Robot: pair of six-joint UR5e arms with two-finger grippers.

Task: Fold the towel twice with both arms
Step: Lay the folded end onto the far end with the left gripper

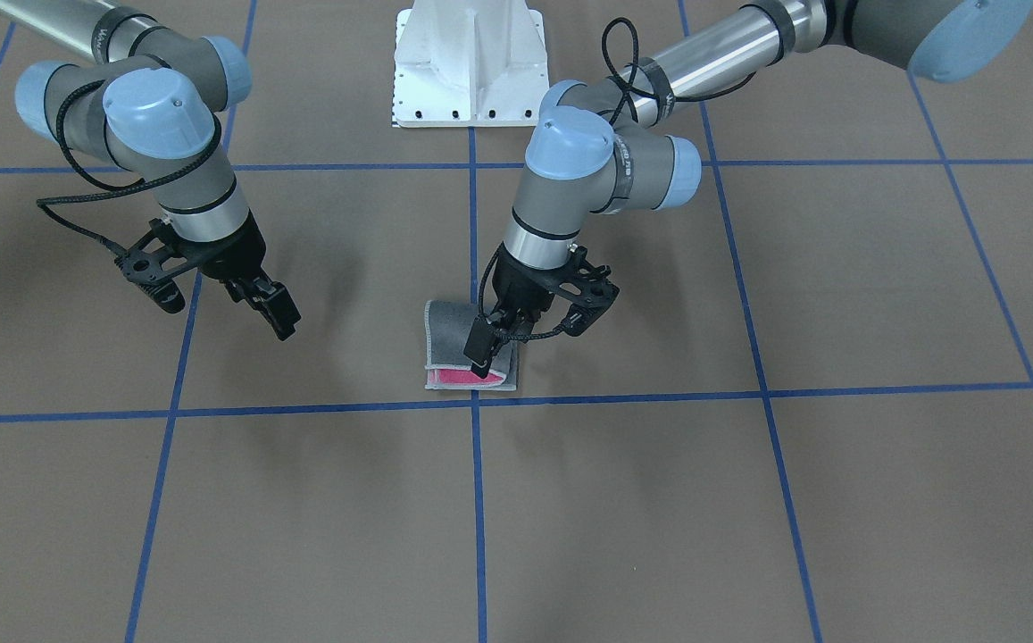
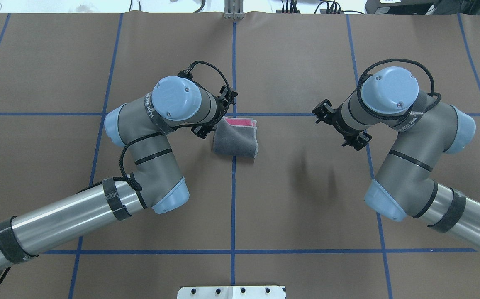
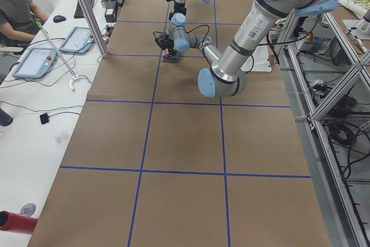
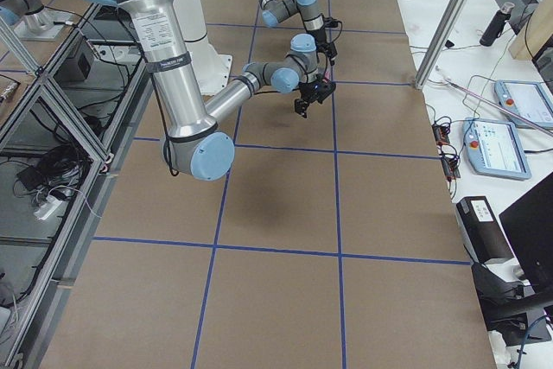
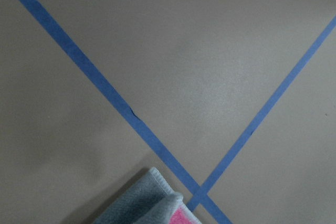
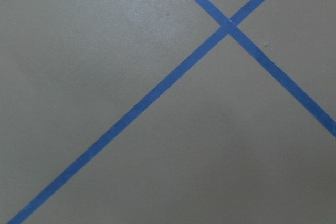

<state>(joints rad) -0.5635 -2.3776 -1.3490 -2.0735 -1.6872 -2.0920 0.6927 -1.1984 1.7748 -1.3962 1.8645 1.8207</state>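
Note:
The towel (image 1: 455, 335) lies folded near the table's middle, dark grey face up, with a pink strip showing along the edge far from the robot's base. It also shows in the overhead view (image 2: 236, 141) and as a corner in the left wrist view (image 5: 152, 203). My left gripper (image 1: 480, 364) is above the towel's upper flap next to the pink strip, open and empty. In the overhead view the fingers show beyond the left wrist. My right gripper (image 1: 273, 313) hangs open and empty above the bare table, well off to the towel's side.
The white pedestal base (image 1: 470, 62) stands at the robot's side of the table. Blue tape lines (image 1: 475, 500) cross the brown table cover in a grid. An operators' desk with tablets (image 3: 34, 62) runs along the far side.

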